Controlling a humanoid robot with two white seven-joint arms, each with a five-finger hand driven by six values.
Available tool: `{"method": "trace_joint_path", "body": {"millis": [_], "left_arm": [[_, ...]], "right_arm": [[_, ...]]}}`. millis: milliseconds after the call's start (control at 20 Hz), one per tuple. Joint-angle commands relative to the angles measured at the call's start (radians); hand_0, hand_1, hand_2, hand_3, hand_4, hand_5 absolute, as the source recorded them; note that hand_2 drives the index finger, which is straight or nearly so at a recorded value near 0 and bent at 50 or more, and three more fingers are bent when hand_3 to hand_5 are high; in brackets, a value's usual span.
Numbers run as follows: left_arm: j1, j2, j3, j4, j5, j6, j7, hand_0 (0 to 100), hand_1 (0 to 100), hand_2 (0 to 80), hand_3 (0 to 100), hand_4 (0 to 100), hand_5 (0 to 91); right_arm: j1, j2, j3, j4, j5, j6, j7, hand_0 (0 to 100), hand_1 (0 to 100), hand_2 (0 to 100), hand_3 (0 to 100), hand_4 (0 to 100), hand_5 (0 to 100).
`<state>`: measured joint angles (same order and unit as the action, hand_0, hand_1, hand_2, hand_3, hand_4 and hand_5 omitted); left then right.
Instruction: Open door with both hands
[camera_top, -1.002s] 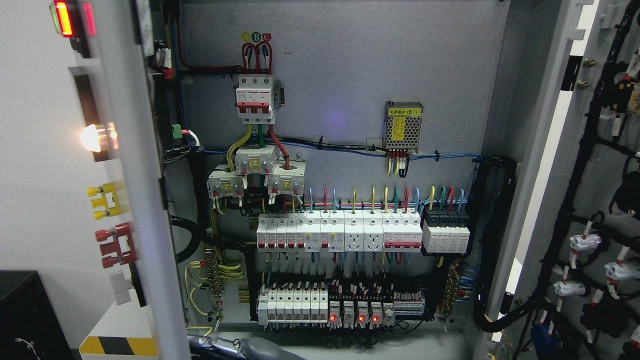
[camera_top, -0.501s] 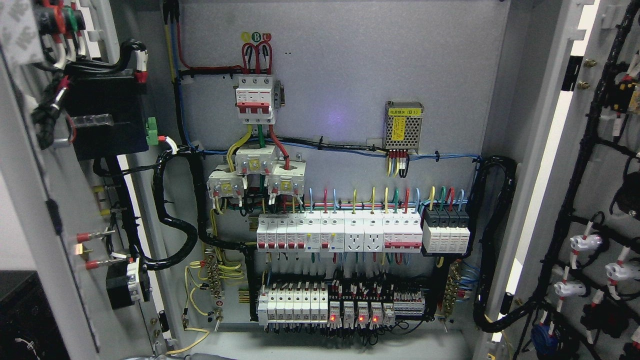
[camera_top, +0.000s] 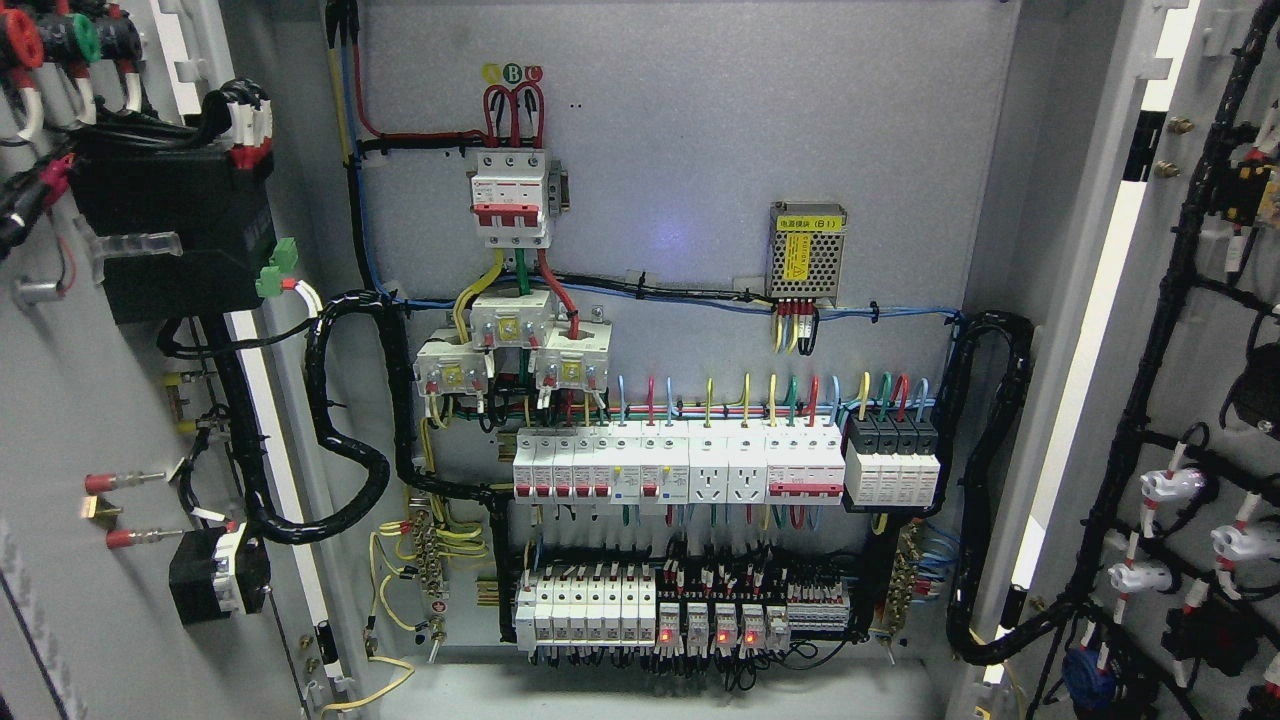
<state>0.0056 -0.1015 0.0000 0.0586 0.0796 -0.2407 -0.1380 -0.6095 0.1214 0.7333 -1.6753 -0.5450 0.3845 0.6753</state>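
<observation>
Both doors of the electrical cabinet stand swung wide: left door (camera_top: 90, 420) fills the left edge with its inner face toward the camera, carrying a black box, red and yellow terminals and a looped black cable harness (camera_top: 345, 440); right door (camera_top: 1190, 400) sits at the right edge, also inner face out, with white connectors on black wiring. Neither robot hand nor arm appears anywhere in view, so finger state and any grasp cannot be told. Judgement: opening looks essentially complete. To finish well, each door should be eased to its stop rather than flung, watching that the harness bridging the left hinge side is not stretched or pinched, and hands should release away from the live interior, since red indicator lamps glow on the bottom relay row (camera_top: 700, 625). Readable writing: a green round sticker marked "B" (camera_top: 512, 72) above the red-handled main breaker (camera_top: 510, 195), flanked by a yellow and a red sticker whose letters are unclear; the mesh power supply (camera_top: 806, 248) carries a label ending "(B1)" plus a yellow warning tag, print too small to read. No brand names legible.
</observation>
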Motion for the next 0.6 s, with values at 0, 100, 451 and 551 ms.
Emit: {"method": "trace_joint_path", "body": {"millis": [0,100,451,551], "left_arm": [[-0.006,-0.003,-0.018,0.0,0.0,0.006,0.0,0,0,0.0,0,0,0.0],[-0.006,-0.003,-0.02,0.0,-0.001,0.006,0.0,0,0,0.0,0,0,0.0],[0.063,0.008,-0.112,-0.145,-0.008,0.008,0.001,0,0,0.0,0,0,0.0],[0.156,0.025,-0.213,-0.353,-0.008,0.009,0.0,0,0,0.0,0,0,0.0]], "right_arm": [[-0.007,0.026,0.023,0.039,0.0,0.001,0.0,0,0,0,0,0,0],[-0.006,0.024,0.003,0.037,0.0,-0.001,0.0,0,0,0,0,0,0],[0.1,-0.072,-0.205,0.019,0.0,-0.009,0.0,0,0,0,0,0,0],[0.151,-0.124,-0.293,0.005,-0.001,-0.018,0.001,0,0,0,0,0,0]]}}
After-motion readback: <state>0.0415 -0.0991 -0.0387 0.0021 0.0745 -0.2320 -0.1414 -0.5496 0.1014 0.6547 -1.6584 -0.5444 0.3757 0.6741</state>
